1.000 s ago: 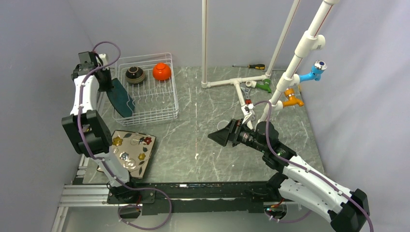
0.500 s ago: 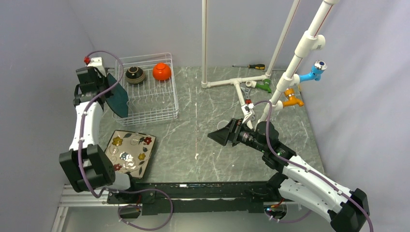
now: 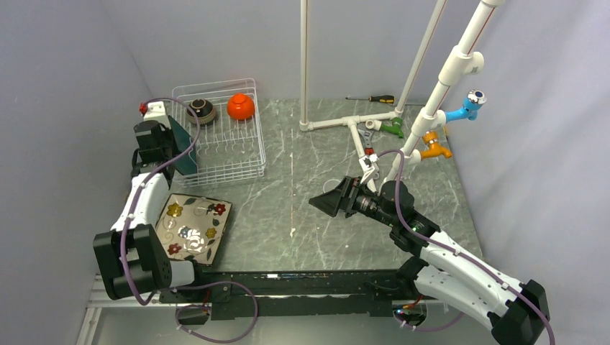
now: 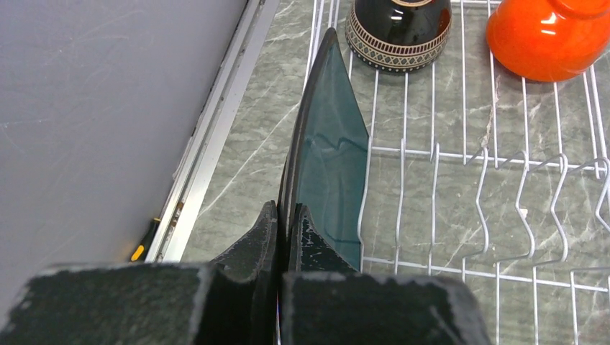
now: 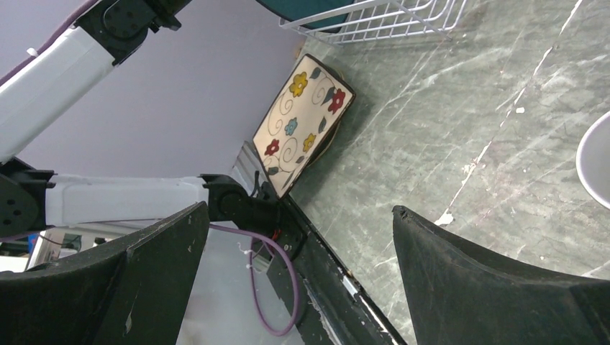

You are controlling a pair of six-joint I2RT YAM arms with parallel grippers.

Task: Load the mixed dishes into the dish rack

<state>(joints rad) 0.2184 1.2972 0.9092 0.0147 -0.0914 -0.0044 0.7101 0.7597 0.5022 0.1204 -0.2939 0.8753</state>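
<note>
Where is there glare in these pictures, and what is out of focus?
Left wrist view: white glare spots on the orange bowl, a soft reflection on the dark teal plate; the left gripper is blurred. Right wrist view: the right gripper is dark and soft; the floral plate is sharp. Top view: even light, faint shadows.

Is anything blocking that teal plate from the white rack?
Nothing visible. The left end effector holds the plate on edge at the rack's left side; nearby tines are bare, the dark bowl and orange bowl sit at the far end.
</note>
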